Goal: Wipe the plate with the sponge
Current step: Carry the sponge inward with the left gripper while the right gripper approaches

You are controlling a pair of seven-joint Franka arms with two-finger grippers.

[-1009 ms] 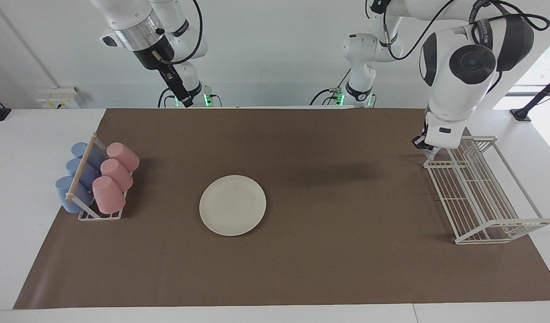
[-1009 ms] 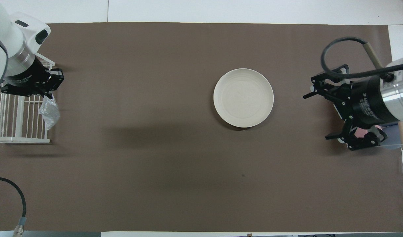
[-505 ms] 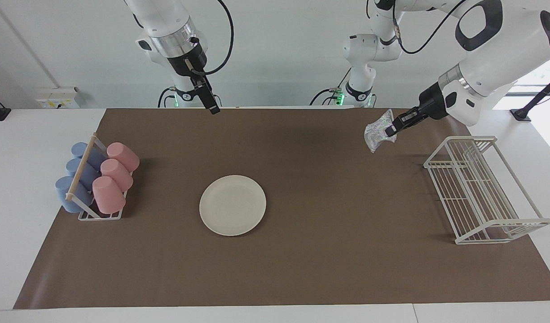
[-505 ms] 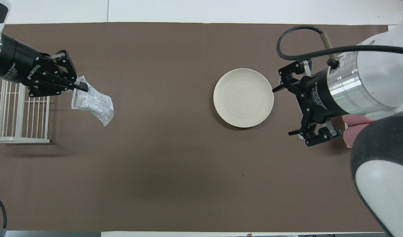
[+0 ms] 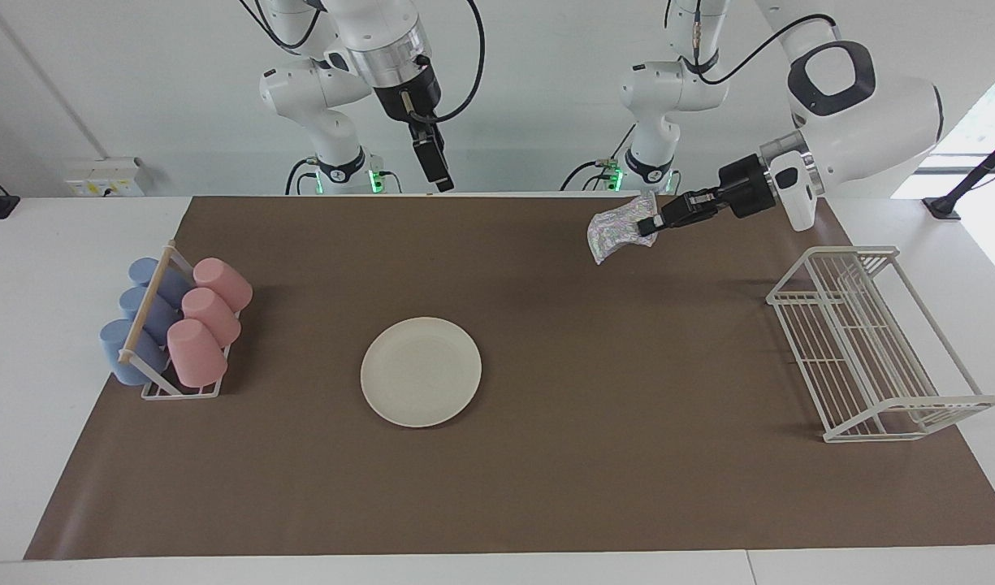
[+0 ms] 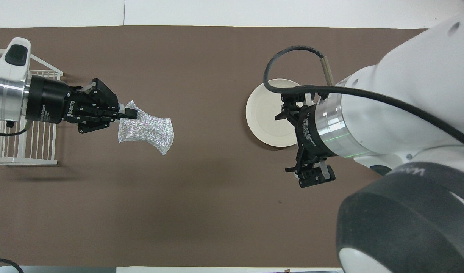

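In the facing view, the left gripper (image 5: 649, 225) is pinching one edge of the sponge (image 5: 615, 233), which is hanging in the air over the brown mat (image 5: 546, 487), its long axis running out from the fingertips toward the right arm's end. The plate (image 5: 421, 371) is lying flat on the mat, with nothing on it. The cup rack (image 5: 180, 390) is holding pink cups (image 5: 209, 321) and blue cups (image 5: 144, 313) lying on their sides. The wire rack (image 5: 871, 349) is sitting at the left arm's end.

In the overhead view, the sponge (image 6: 148, 131) is stretching sideways toward the plate (image 6: 260, 113). The right gripper (image 6: 292, 142) is hovering with fingers spread wide, covering the plate's edge.
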